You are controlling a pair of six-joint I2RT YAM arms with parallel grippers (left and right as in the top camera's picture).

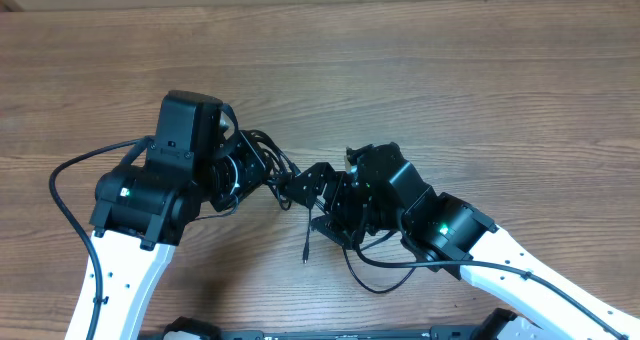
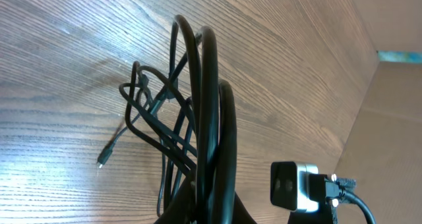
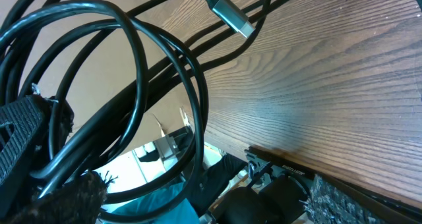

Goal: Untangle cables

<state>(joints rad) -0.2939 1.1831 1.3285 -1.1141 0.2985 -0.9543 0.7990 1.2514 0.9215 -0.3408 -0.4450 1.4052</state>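
Left gripper (image 1: 252, 172): the fingertips are mostly buried under its own wrist housing and the cords in the overhead view. In the left wrist view only a dark sliver is seen at the bottom edge (image 2: 198, 215). No gap is seen between the jaws. They are closed tight on the cables (image 2: 210, 105), whose loops rise straight out of the pinch.

Right gripper (image 3: 179, 174): the jaws are spread wide, with one ribbed pad (image 3: 23, 141) at the left and the other low right. Nothing is clamped. Several loops of the cables (image 3: 201, 99) are seen passing between the pads and lying close against the left one. Actual contact cannot be confirmed, since the loops are cut off by the frame edges.

In the overhead view the cables (image 1: 268, 148) are bunched in the air between the two grippers. Individual cords cannot be separated there against the black arm parts.

Orientation: from the left jaws the loops' long axis is run away along the gripper's reach. One loose tail is hanging above the wood, with its small plug (image 2: 103, 160) pointing away from the bundle. The tail is seen from overhead running toward the robot's side, tip (image 1: 305, 256) nearest the base. A silvery plug (image 3: 233, 17) is seen near the top of the right wrist view, tip angled down-right.
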